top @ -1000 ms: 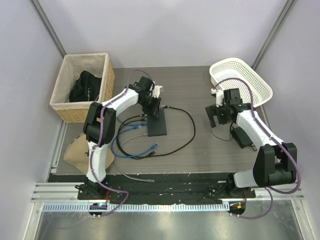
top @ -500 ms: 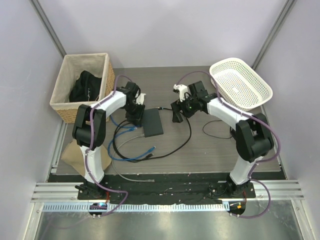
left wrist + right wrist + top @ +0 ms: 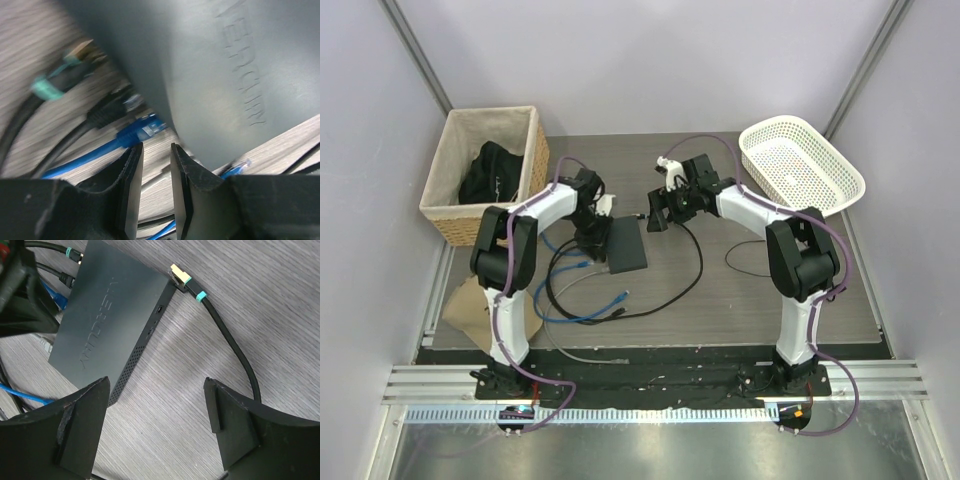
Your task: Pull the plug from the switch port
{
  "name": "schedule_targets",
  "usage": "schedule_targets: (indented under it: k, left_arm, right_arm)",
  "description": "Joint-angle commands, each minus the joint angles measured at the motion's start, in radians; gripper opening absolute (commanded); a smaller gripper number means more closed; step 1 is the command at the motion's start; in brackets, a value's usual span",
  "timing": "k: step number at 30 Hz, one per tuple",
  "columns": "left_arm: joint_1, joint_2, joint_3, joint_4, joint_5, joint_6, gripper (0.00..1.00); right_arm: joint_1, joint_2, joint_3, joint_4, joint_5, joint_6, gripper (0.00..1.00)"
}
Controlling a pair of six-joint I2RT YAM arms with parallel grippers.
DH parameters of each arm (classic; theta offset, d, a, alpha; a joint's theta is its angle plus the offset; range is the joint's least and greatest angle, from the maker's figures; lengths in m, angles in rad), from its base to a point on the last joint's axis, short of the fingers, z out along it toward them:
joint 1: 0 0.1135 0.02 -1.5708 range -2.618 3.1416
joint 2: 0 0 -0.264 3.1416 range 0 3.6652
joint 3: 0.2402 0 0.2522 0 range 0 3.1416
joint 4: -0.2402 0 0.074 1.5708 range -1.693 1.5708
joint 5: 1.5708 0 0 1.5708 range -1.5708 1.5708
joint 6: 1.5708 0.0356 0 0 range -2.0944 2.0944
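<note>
The switch, a flat black box, lies on the table between my two grippers. Its ports are hidden on the left long edge. There a teal-banded plug, a black plug and a blue plug meet the box; I cannot tell which are seated. Another teal-banded, gold-tipped plug lies at the box's far right corner, outside it. My left gripper stands slightly open at the box's left edge, holding nothing. My right gripper hangs wide open over bare table to the right of the box.
A wicker basket with dark cloth stands back left, a white plastic basket back right. Loose blue cables, a black cable loop and a grey cable lie in front of the switch. Beige cloth lies at the left.
My right arm swung from the right side across to the switch's far right corner. My left gripper moved left and nearer, and its jaws parted a little. The switch turned slightly.
</note>
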Motion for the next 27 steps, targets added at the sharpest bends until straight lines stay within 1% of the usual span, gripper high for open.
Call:
schedule_targets:
  k: [1,5,9,11,14,16,19,21,22,24,25,26,27]
  left_arm:
    - [-0.046,0.029,0.06,-0.012,0.066,-0.002,0.32]
    - [-0.103,0.054,0.096,-0.024,0.118,0.006,0.3]
    - [-0.154,0.089,0.161,-0.045,0.147,0.03,0.28]
    - [-0.181,0.115,0.185,-0.052,0.166,0.044,0.28]
    - [-0.208,0.149,0.242,-0.055,0.198,0.059,0.27]
    - [-0.211,0.16,0.297,-0.065,0.215,0.059,0.27]
    - [-0.2,0.151,0.369,-0.116,0.261,0.085,0.27]
    - [-0.182,0.093,0.377,-0.124,0.29,0.095,0.28]
    - [-0.153,0.068,0.374,-0.113,0.305,0.095,0.29]
    - [-0.111,0.011,0.36,-0.075,0.331,0.095,0.34]
    - [-0.065,0.0,0.356,-0.053,0.354,0.087,0.36]
    - [-0.045,-0.012,0.348,-0.044,0.353,0.061,0.52]
    - [-0.027,-0.02,0.341,-0.035,0.341,0.05,0.58]
  right_arm:
    - [0.005,-0.055,-0.027,0.03,0.023,-0.018,0.85]
    - [0.003,-0.095,-0.094,0.031,0.049,-0.037,0.85]
    - [-0.023,-0.126,-0.12,0.022,0.057,-0.04,0.85]
    - [-0.052,-0.138,-0.125,0.008,0.093,-0.015,0.84]
    - [-0.104,-0.147,-0.117,-0.033,0.084,-0.004,0.83]
    - [-0.135,-0.147,-0.11,-0.062,0.083,-0.024,0.82]
    - [-0.149,-0.138,-0.09,-0.068,0.083,-0.038,0.82]
    - [-0.149,-0.121,-0.071,-0.061,0.066,-0.029,0.81]
    - [-0.147,-0.117,-0.067,-0.038,0.063,-0.014,0.81]
    - [-0.129,-0.098,-0.056,-0.015,0.067,0.002,0.81]
    - [-0.118,-0.092,-0.05,-0.004,0.078,0.002,0.8]
    - [-0.106,-0.088,-0.032,-0.005,0.112,-0.012,0.78]
    - [-0.072,-0.088,-0.025,-0.004,0.168,-0.011,0.75]
